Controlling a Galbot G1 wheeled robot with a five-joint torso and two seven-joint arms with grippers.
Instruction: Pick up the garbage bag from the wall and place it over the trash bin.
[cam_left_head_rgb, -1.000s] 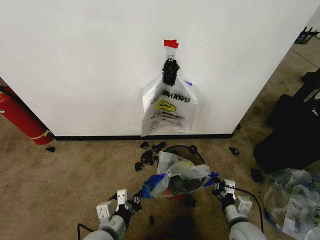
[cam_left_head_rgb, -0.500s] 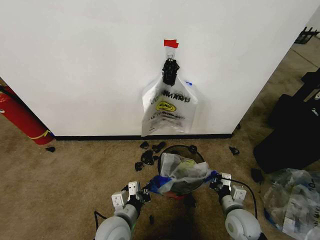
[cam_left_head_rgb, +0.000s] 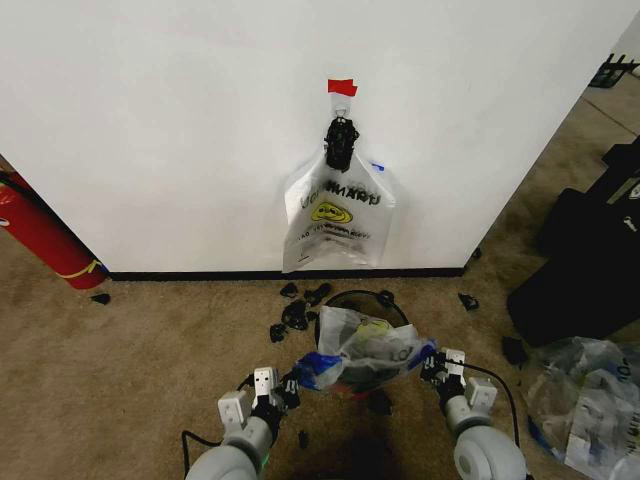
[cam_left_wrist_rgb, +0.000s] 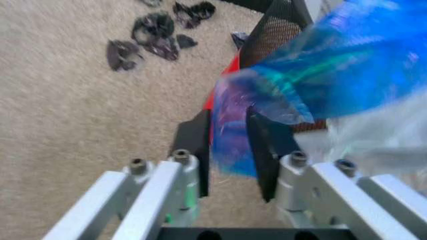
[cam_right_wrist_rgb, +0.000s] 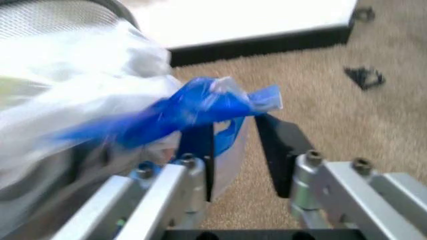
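The garbage bag (cam_left_head_rgb: 368, 348), translucent white with blue patches, is stretched over the mouth of the black trash bin (cam_left_head_rgb: 352, 294) in front of the white wall (cam_left_head_rgb: 150, 120). My left gripper (cam_left_head_rgb: 287, 386) is slightly open around the bag's blue corner, which the left wrist view shows as the blue plastic (cam_left_wrist_rgb: 230, 135) between the black fingers (cam_left_wrist_rgb: 261, 157) beside the bin's mesh side (cam_left_wrist_rgb: 277, 25). My right gripper (cam_left_head_rgb: 432, 364) is opening to let go of the opposite blue corner (cam_right_wrist_rgb: 200, 107), with its jaws a little apart around the plastic.
A second printed bag (cam_left_head_rgb: 338, 215) hangs from a black clip under a red tape tab (cam_left_head_rgb: 342, 87). Black scraps (cam_left_head_rgb: 295, 315) litter the carpet before the baseboard. A red fire extinguisher (cam_left_head_rgb: 40, 235) stands at the left; black cases (cam_left_head_rgb: 580, 270) and clear bags (cam_left_head_rgb: 585, 400) lie at the right.
Both grippers have drawn closer to the bin, the left one most. The bag between them is less stretched and sits bunched over the opening.
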